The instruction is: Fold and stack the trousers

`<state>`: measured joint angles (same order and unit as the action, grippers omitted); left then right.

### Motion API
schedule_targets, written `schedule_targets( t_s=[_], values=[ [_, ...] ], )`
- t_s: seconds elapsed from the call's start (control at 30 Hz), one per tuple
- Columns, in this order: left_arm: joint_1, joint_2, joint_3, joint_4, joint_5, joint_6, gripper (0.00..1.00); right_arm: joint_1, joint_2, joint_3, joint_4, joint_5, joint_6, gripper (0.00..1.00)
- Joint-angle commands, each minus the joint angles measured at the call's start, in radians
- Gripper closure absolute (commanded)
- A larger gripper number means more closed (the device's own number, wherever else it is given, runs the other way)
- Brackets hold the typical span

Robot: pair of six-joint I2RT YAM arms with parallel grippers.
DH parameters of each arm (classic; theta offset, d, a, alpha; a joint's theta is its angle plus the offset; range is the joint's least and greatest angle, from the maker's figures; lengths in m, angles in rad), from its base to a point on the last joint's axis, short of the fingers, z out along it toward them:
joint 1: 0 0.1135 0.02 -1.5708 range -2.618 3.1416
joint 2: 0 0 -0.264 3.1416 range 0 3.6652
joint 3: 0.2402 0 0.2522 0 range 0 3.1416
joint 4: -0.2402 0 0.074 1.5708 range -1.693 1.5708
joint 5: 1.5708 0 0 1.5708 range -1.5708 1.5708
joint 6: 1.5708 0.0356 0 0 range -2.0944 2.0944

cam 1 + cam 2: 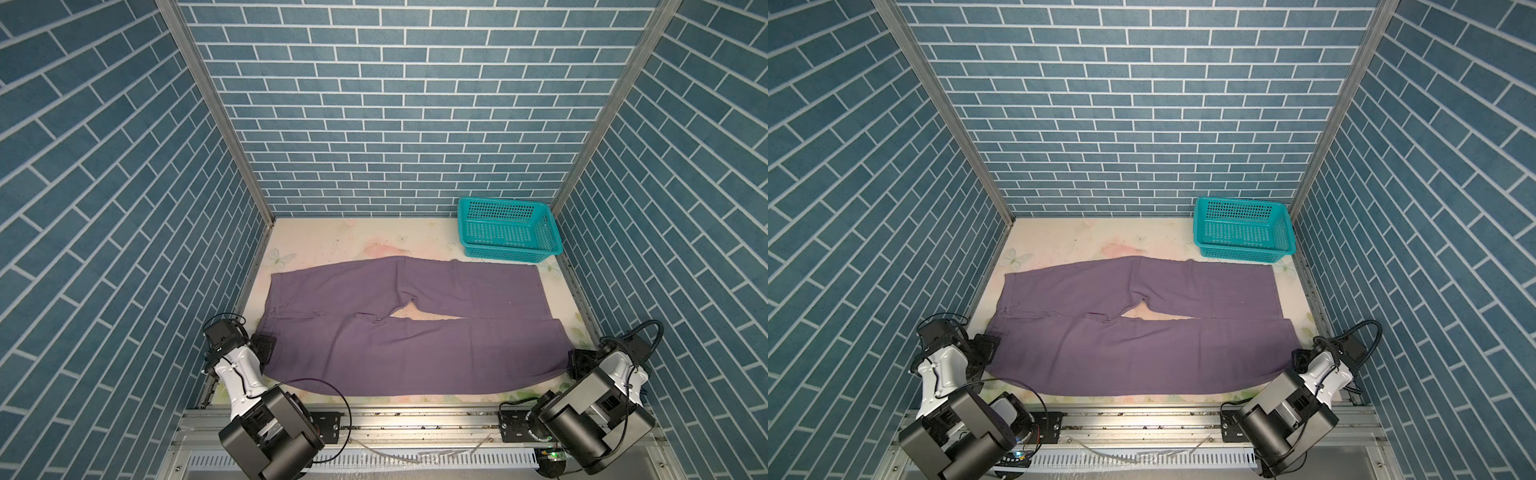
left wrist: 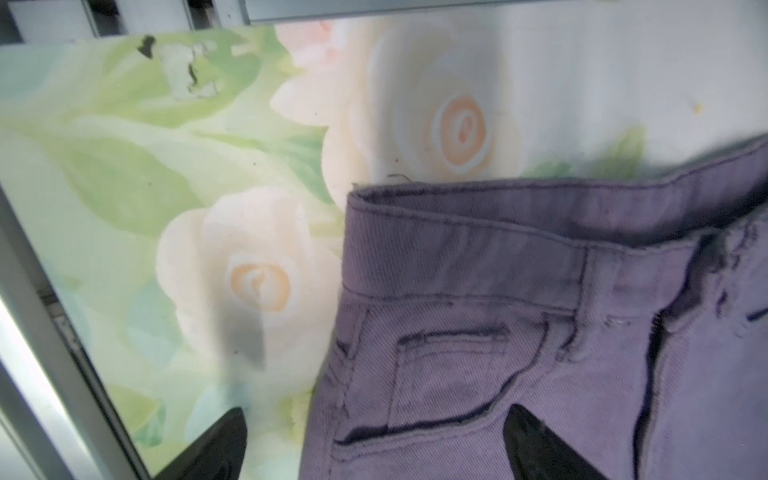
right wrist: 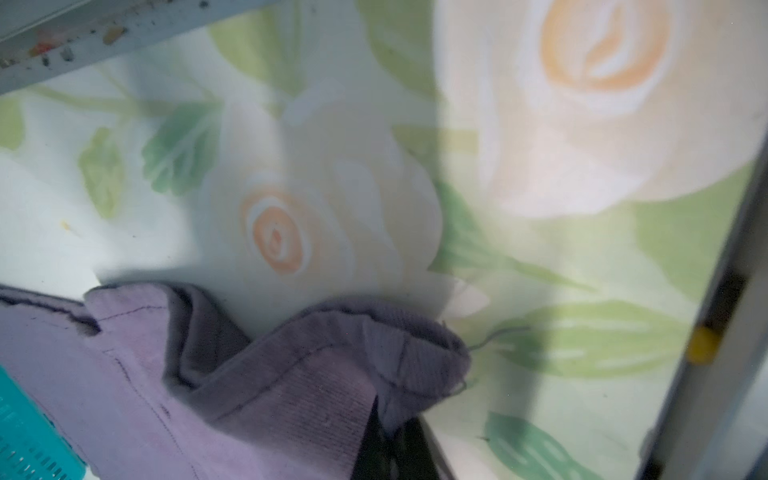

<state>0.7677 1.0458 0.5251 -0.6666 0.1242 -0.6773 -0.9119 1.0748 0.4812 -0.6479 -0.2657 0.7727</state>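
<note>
Two black fingers [image 2: 224,444] of the left gripper [image 2: 374,411] stand spread wide over the waistband [image 2: 478,249] corner; the right gripper [image 3: 390,451] is clamped on a leg hem [image 3: 353,345]. The trousers [image 1: 407,332] lie flat across the floral table [image 1: 332,241], near the teal basket [image 1: 509,232].

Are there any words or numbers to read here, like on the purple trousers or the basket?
None. The trousers, the teal basket and the flowered table show no writing, and no label can be made out on the left arm or the right arm.
</note>
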Motion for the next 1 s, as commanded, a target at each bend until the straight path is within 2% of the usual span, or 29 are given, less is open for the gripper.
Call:
schedule_targets(
  t_s=[0.0,0.1,0.27,0.33,0.37,0.47,0.5,0.6,0.7,0.83,0.97],
  values=[
    [-0.001,0.046,0.003,0.050,-0.043,0.002,0.03,0.001,0.000,-0.018,0.021,-0.035,-0.023,1.00],
    [-0.002,0.082,-0.009,0.099,-0.030,-0.015,0.10,0.002,0.005,-0.016,0.022,-0.041,-0.021,1.00],
    [-0.002,0.122,-0.038,0.177,-0.024,-0.030,0.31,0.002,0.006,-0.004,0.019,-0.044,-0.018,1.00],
    [-0.002,0.158,-0.038,0.203,-0.015,-0.035,0.49,0.002,0.007,0.005,0.019,-0.046,-0.015,1.00],
    [-0.002,0.184,-0.032,0.208,-0.007,-0.036,0.63,0.002,0.008,0.009,0.019,-0.049,-0.014,1.00],
    [0.004,0.248,-0.008,0.213,0.027,-0.030,0.97,0.001,-0.001,0.019,0.022,-0.055,0.000,1.00],
    [0.010,0.256,-0.004,0.208,0.040,-0.030,1.00,0.001,-0.005,0.022,0.024,-0.058,0.006,1.00],
    [0.031,0.230,0.020,0.169,0.067,-0.042,1.00,0.001,-0.024,0.038,0.027,-0.063,0.022,1.00],
    [0.044,0.127,0.089,0.067,0.064,-0.056,1.00,0.002,-0.042,0.071,0.019,-0.064,0.028,1.00],
    [0.096,0.001,0.255,-0.083,0.054,-0.058,1.00,0.001,-0.050,0.123,-0.005,-0.058,0.005,1.00],
    [0.172,-0.031,0.410,-0.197,0.051,-0.026,1.00,0.005,-0.074,0.156,-0.012,-0.046,-0.027,1.00]
  ],
)
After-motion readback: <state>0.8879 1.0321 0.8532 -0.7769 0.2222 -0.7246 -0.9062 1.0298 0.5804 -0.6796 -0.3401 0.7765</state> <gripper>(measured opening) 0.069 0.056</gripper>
